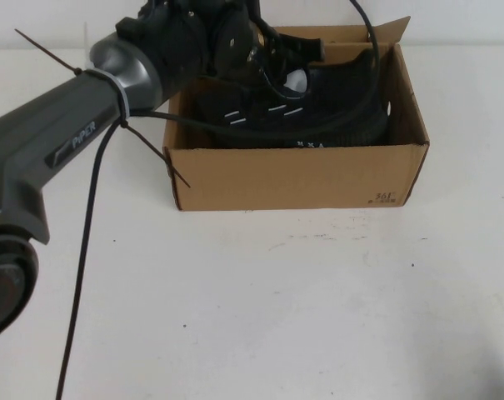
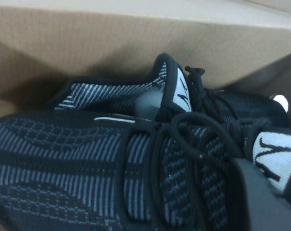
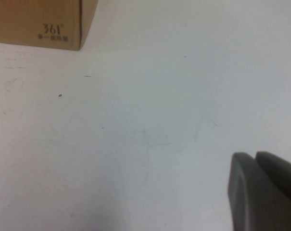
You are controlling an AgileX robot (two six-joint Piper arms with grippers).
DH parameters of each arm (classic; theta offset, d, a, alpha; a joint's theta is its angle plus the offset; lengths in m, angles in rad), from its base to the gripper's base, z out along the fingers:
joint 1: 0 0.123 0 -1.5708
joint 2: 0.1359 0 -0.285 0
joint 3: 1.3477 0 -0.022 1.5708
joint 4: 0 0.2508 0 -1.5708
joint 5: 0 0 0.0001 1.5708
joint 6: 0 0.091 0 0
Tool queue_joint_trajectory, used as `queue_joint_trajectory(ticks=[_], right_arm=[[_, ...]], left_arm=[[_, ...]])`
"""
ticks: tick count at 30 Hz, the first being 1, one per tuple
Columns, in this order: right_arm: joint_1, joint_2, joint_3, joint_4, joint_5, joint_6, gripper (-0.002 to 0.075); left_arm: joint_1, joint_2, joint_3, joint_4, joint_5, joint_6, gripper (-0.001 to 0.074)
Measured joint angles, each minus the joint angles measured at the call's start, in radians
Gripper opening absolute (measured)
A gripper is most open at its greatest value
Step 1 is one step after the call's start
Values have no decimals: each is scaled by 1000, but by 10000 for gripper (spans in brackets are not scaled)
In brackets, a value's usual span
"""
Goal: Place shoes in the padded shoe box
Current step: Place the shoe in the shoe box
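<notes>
The brown cardboard shoe box (image 1: 301, 177) stands at the back middle of the table. Both black knit shoes are inside it. In the high view one shoe (image 1: 326, 112) shows its white dash marks. My left gripper (image 1: 264, 58) reaches down into the box over the shoes. In the left wrist view the near shoe (image 2: 63, 163) fills the front, and the other shoe (image 2: 107, 94) lies behind it against the box wall (image 2: 135, 43). One grey finger (image 2: 260, 207) presses the near shoe's white-labelled tongue. My right gripper (image 3: 255, 159) is shut and empty above bare table, out of the high view.
The left arm (image 1: 60, 158) and its black cable (image 1: 85, 250) cross the left of the table. The box's printed corner (image 3: 53, 31) shows in the right wrist view. White tabletop (image 1: 301, 308) lies in front of the box.
</notes>
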Motion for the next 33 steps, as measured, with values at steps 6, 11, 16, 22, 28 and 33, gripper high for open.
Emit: queue_joint_trajectory(ticks=[6, 11, 16, 22, 28, 33], right_arm=[[0, 0, 0, 0, 0, 0, -8], [0, 0, 0, 0, 0, 0, -8], [0, 0, 0, 0, 0, 0, -8], [0, 0, 0, 0, 0, 0, -8], [0, 0, 0, 0, 0, 0, -8], [0, 0, 0, 0, 0, 0, -8]], left_arm=[[-3, 20, -7, -13, -14, -4, 10], [-4, 42, -7, -45, -25, -4, 10], [-12, 47, -8, -49, -28, -4, 10], [-14, 54, -10, -53, -32, -4, 10], [-14, 56, -10, -60, -32, 17, 32], [-15, 56, -10, -86, -20, 35, 165]])
